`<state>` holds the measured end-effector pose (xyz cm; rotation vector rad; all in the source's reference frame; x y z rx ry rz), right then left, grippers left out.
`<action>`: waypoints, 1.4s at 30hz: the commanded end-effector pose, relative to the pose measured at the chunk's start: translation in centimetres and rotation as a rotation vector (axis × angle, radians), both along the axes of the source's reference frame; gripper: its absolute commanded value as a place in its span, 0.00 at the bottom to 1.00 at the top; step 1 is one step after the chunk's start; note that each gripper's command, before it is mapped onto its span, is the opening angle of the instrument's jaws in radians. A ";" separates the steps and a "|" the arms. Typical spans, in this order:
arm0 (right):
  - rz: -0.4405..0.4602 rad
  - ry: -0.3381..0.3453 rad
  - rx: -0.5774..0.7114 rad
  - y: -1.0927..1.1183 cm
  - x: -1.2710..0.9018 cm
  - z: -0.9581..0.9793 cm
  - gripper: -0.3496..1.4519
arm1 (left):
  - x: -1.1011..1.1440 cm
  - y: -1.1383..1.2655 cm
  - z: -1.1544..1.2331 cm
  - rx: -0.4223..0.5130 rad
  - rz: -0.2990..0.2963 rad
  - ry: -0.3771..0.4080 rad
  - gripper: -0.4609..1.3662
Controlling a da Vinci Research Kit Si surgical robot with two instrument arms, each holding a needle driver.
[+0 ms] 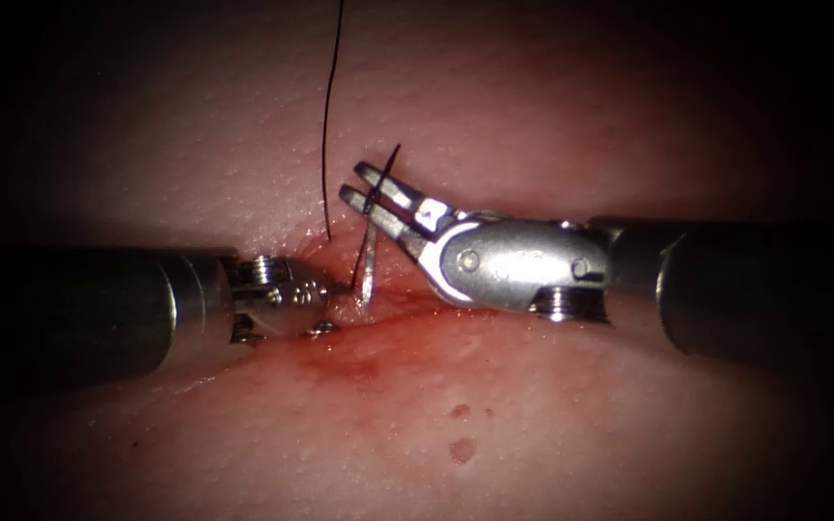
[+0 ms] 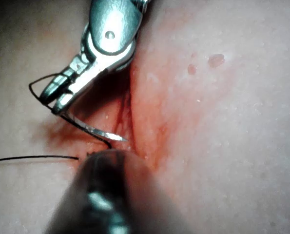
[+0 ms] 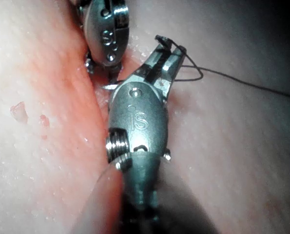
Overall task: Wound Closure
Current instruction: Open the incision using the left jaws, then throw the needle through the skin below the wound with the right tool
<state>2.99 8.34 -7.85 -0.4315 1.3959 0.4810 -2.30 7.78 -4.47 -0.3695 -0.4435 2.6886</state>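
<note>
The left tool [image 1: 335, 287] comes in low from the left edge of the tissue [image 1: 552, 425], its tip down at the cut [image 1: 407, 307]. From where I stand I cannot tell how its tip is set or whether it has hold of anything; it sits right at the needle's lower end, just beside the wet red fluid [image 1: 359, 367] that pools along the cut.

Just right of that tip stands the curved needle [image 1: 367, 275], a thin bright sliver rising out of the cut's upper lip. In the left wrist view its pointed end [image 2: 119, 138] lies bare over the wound, so at least that end is free of the tissue; whether any other part is buried I cannot tell.

The dark thread [image 1: 328, 135] runs from the tissue's far edge down to the skin just left of the needle, and a short loop of it crosses the right tool's tip.

The right tool [image 1: 371, 200] reaches in from the right, its jaws a little apart at the tips yet pinching the needle near its thread end.

The needle looks stiff, light and slick, likely to swivel if pinched on its curve; I'd judge a flat grip partway back from the point safest. The thread is limp and would snag easily. The tissue seems soft and slippery.
</note>
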 end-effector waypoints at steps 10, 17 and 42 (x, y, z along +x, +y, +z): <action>0.020 -0.005 -0.042 -0.22 0.06 0.16 0.00 | 0.05 -0.01 -0.02 -0.005 -0.010 -0.004 0.67; 0.024 -0.004 -0.058 -0.31 0.19 0.21 0.00 | 0.04 -0.02 -0.06 -0.007 -0.023 -0.017 0.68; 0.010 -0.036 -0.109 -0.36 0.19 0.25 0.00 | 0.19 0.05 -0.58 -0.012 -0.135 -0.121 0.45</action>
